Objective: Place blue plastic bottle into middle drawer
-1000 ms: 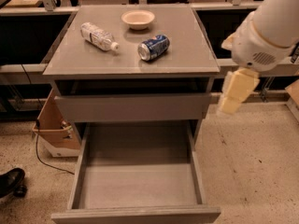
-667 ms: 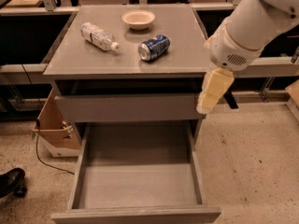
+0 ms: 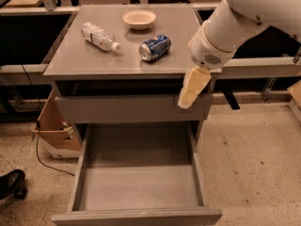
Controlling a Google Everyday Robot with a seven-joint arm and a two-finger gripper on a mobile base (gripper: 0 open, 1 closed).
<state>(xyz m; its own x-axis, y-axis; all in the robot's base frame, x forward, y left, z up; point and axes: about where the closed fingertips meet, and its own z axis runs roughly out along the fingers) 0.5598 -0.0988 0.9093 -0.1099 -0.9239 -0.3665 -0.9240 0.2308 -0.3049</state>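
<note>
Bottle (image 3: pixel 98 35) lies upper left on surface (image 3: pixel 94 60), clear of edges. Drawer (image 3: pixel 136 185) stands open, bottom centre. End effector (image 3: pixel 186 99) hangs centre right by surface's front edge; opening cannot be told.

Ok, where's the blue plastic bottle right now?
The blue plastic bottle lies on its side on the cabinet top, left in the camera view, beside the soda can and bowl. The pincer hangs at the top's front right edge, apart from it.
</note>
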